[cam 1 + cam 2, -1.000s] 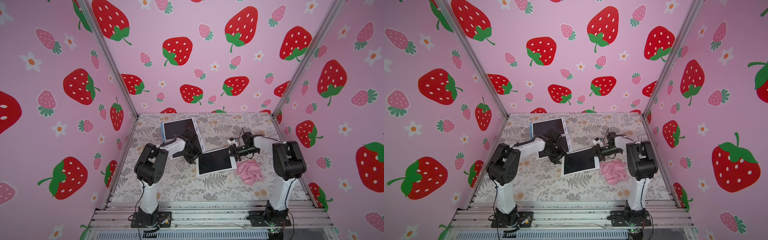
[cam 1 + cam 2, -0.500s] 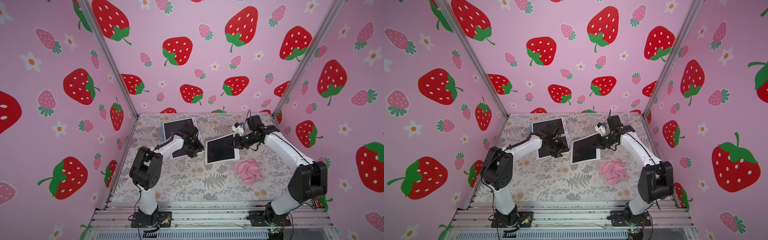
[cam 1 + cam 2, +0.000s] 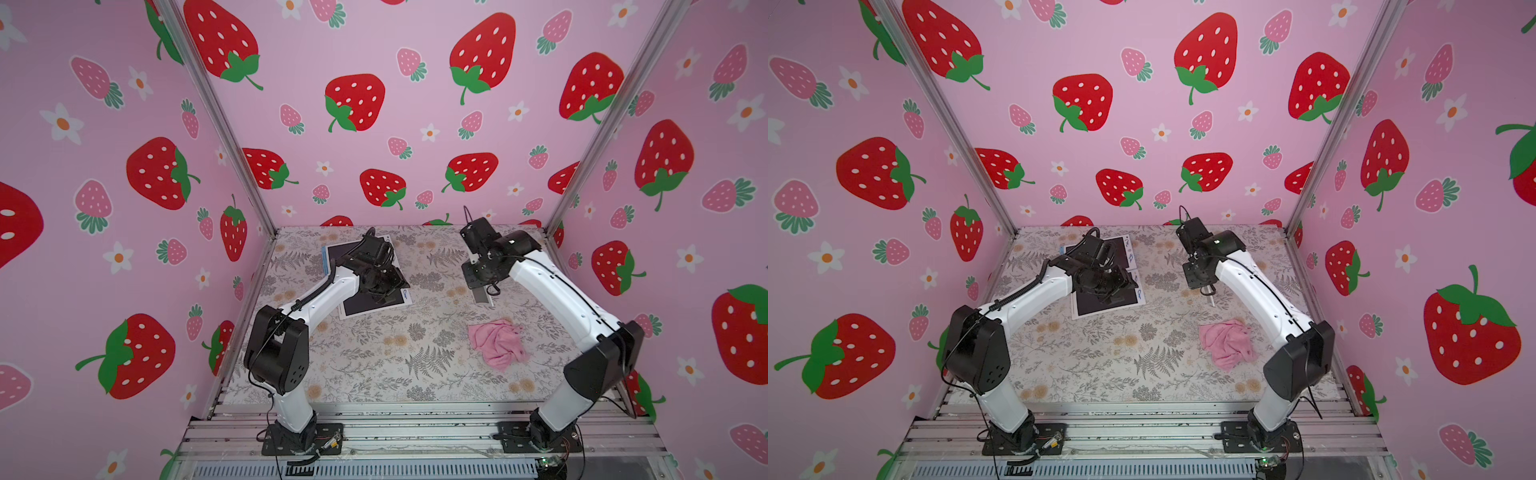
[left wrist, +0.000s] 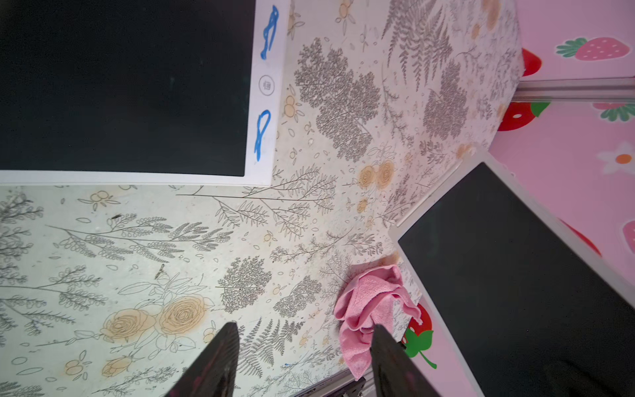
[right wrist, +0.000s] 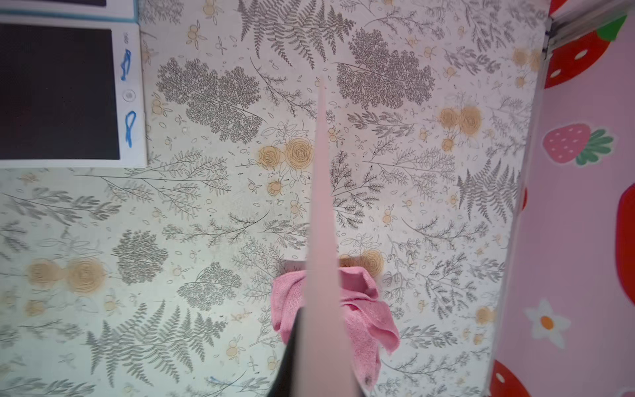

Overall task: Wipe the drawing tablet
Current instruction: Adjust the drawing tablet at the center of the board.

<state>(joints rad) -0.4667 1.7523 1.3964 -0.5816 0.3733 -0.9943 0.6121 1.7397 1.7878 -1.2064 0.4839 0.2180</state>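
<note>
My right gripper point(image 3: 478, 280) is shut on the edge of a white-framed drawing tablet point(image 4: 515, 282) with a dark screen. It holds the tablet up above the back right of the table. The tablet is nearly edge-on in both top views point(image 3: 1209, 296) and shows as a pale strip point(image 5: 321, 206) in the right wrist view. A crumpled pink cloth point(image 3: 496, 343) lies on the table below it. My left gripper point(image 4: 302, 361) is open and empty. It hovers over a second tablet point(image 3: 361, 307) lying flat at the back left, with blue scribbles point(image 4: 264, 130) on its white frame.
Another tablet with a blue edge point(image 3: 338, 255) lies partly under the flat one, behind my left arm. The floral table point(image 3: 374, 365) is boxed in by pink strawberry walls with metal posts point(image 3: 582, 174) at the back corners. An aluminium rail point(image 3: 415, 428) runs along the front edge.
The right arm has lifted the tablet from the middle of the table up to the back right and turned it edge-on. The left arm has drawn back over the lying tablets.
</note>
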